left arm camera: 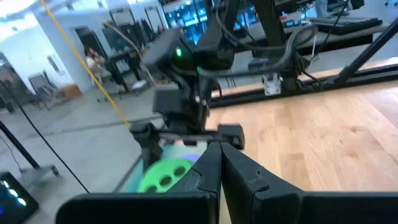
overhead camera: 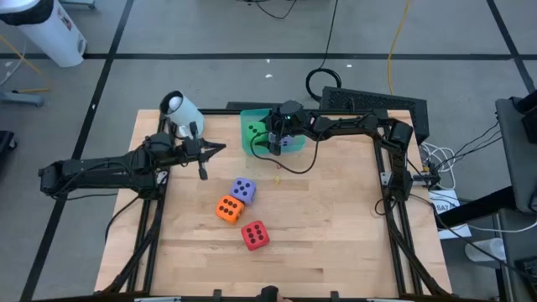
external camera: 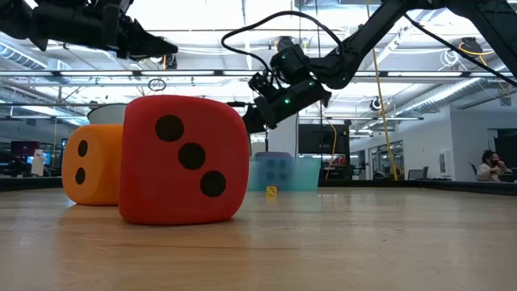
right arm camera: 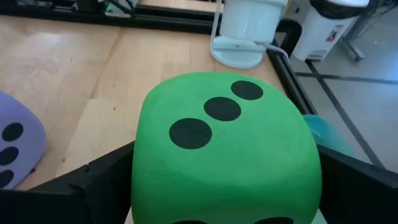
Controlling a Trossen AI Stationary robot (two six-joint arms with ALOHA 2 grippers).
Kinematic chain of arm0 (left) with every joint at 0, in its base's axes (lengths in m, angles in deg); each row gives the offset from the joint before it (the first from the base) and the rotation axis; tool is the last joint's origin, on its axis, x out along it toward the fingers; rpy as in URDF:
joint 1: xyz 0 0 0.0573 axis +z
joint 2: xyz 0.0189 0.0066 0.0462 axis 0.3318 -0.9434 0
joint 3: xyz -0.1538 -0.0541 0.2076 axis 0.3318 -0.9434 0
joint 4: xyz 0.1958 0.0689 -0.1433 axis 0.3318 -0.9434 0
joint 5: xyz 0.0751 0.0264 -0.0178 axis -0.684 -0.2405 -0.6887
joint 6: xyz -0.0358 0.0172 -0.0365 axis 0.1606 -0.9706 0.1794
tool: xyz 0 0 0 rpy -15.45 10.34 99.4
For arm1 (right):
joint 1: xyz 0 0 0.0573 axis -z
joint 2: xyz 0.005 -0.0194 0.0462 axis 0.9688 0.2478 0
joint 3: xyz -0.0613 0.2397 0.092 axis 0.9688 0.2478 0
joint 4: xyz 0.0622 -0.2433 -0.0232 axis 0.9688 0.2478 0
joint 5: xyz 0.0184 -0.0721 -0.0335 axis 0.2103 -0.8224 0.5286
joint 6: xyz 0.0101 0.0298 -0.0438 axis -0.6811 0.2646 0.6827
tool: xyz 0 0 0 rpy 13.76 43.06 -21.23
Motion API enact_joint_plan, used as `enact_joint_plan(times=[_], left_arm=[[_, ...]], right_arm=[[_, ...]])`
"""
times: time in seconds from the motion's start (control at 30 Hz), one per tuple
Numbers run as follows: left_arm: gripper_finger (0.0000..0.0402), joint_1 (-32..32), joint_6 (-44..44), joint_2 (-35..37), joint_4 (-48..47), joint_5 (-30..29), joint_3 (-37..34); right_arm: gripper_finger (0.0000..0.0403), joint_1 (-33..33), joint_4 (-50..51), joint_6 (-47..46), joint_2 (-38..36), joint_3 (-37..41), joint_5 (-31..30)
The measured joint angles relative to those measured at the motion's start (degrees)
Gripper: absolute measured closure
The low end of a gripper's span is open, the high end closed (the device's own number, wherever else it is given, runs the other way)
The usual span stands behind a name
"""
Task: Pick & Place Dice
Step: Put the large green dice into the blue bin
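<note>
A green die [right arm camera: 227, 143] sits between the fingers of my right gripper [right arm camera: 227, 180] over the left end of the teal tray [overhead camera: 295, 151]. The tray stands at the table's far edge. A purple die [overhead camera: 291, 143] lies in the tray. Another purple die [overhead camera: 243, 189], an orange die [overhead camera: 228, 208] and a red die [overhead camera: 255, 235] rest on the wood at mid-table. My left gripper [overhead camera: 220, 148] is shut and empty in the air just left of the tray. In the low view the red die [external camera: 184, 159] hides the green one. My right gripper is open with the green die between its two fingers, one by each opposite side face [right arm camera: 142, 168]. The fingers [right arm camera: 93, 183] come from the table's right, slanting down. The three-pip face is up. Whether the die's underside rests in the tray is hidden.
A white stand [overhead camera: 180, 113] sits at the table's far left corner, close to my left arm. A small yellow bit [overhead camera: 279, 178] lies on the wood near the tray. A black keyboard [overhead camera: 377, 102] lies beyond the far edge. The near quarter of the table is bare wood.
</note>
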Motion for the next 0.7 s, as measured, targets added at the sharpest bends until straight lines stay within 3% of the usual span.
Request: enact_joint_plan(times=[0.23,0.43,0.57,0.7], left_arm=[[0.0381,1.0,0.8,-9.6,7.0,-6.5,0.0],[0.0397,5.5,-0.2,-22.7,14.0,-3.4,3.6],[0.0395,8.2,0.5,-30.6,13.9,-3.2,8.3],[0.0397,10.5,0.8,-37.6,12.4,2.1,13.4]], right_arm=[[0.0003,0.0,-1.6,0.7,0.0,0.0,0.0],[0.0003,0.0,-1.6,0.7,0.0,0.0,0.0],[0.0003,0.0,-1.6,0.7,0.0,0.0,0.3],[0.0003,-0.1,-1.6,0.8,0.0,0.0,1.5]])
